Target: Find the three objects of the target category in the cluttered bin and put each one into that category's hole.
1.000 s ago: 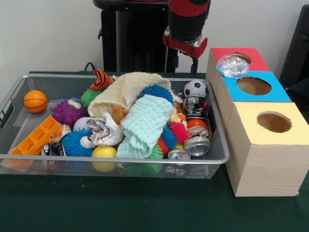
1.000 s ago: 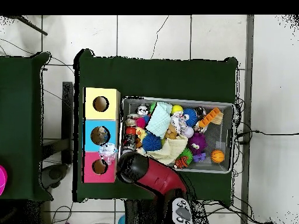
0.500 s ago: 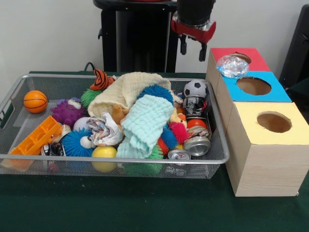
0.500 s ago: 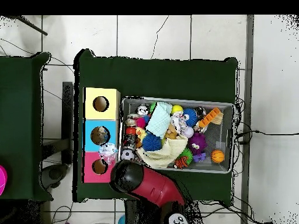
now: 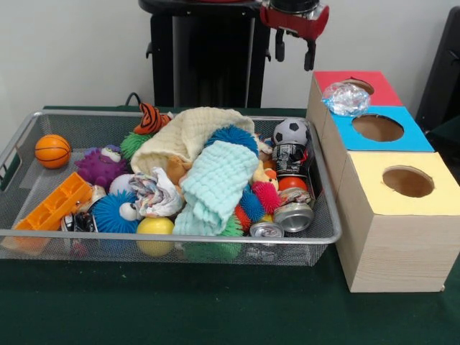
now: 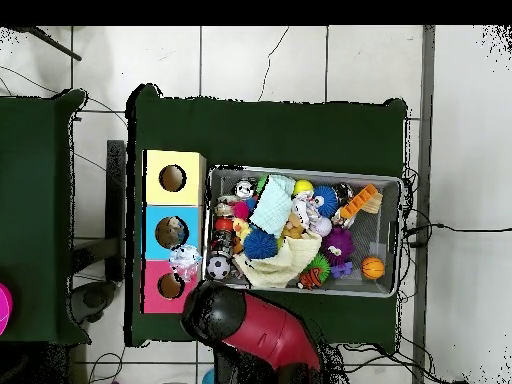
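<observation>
Front view: your gripper (image 5: pixel 294 52) hangs high above the bin's (image 5: pixel 327 215) far right corner, fingers apart, empty. Likely targets, the cans (image 5: pixel 293 215), lie below and nearer the camera by the right wall, long axes pointing camera-ward. Overhead view: arm (image 6: pixel 245 322) covers the gripper; cans (image 6: pixel 224 224) sit beside the boxes (image 6: pixel 155 232), fingers not visible.

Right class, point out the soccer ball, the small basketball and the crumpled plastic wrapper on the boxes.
soccer ball (image 5: pixel 292 131), front view, on its white top face
small basketball (image 5: pixel 52 151), front view, at its centre
crumpled plastic wrapper (image 5: pixel 346 98), front view, on its middle
</observation>
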Robot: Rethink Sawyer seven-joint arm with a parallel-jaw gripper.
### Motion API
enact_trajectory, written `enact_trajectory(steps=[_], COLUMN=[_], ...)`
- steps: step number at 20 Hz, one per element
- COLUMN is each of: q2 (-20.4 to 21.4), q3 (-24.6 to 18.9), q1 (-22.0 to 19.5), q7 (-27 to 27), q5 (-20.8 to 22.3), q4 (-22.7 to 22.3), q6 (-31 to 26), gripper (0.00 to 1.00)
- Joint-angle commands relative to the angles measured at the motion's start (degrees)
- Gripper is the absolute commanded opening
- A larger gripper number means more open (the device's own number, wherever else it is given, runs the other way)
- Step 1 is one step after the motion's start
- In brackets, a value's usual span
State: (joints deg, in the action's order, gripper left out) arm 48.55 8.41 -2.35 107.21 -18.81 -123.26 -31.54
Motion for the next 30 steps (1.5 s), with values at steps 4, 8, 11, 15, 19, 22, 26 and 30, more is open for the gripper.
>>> enact_trajectory(steps=[4,8,11,15,19,22,26,30], q2=[-3.1,-3.6,-4.9,-5.3,-5.7,-5.7,-5.5,-5.0], q3=[-5.3,-5.6,-5.5,-6.0,-6.3,-6.3,-6.8,-6.8], q1=[-1.4,-0.6,-0.5,0.6,1.2,1.5,1.4,1.6], q7=[7.0,8.0,8.4,9.5,10.1,10.5,10.4,10.8], q5=[-0.7,-1.3,-1.2,-2.0,-2.8,-3.2,-3.9,-4.3], q4=[-0.5,0.1,1.6,1.5,1.7,1.7,1.2,1.3], q6=[0.1,0.1,0.0,0.8,1.2,1.4,1.8,1.3], gripper=[1.0,1.0,1.0,1.0,1.0,1.0,1.0,1.0])
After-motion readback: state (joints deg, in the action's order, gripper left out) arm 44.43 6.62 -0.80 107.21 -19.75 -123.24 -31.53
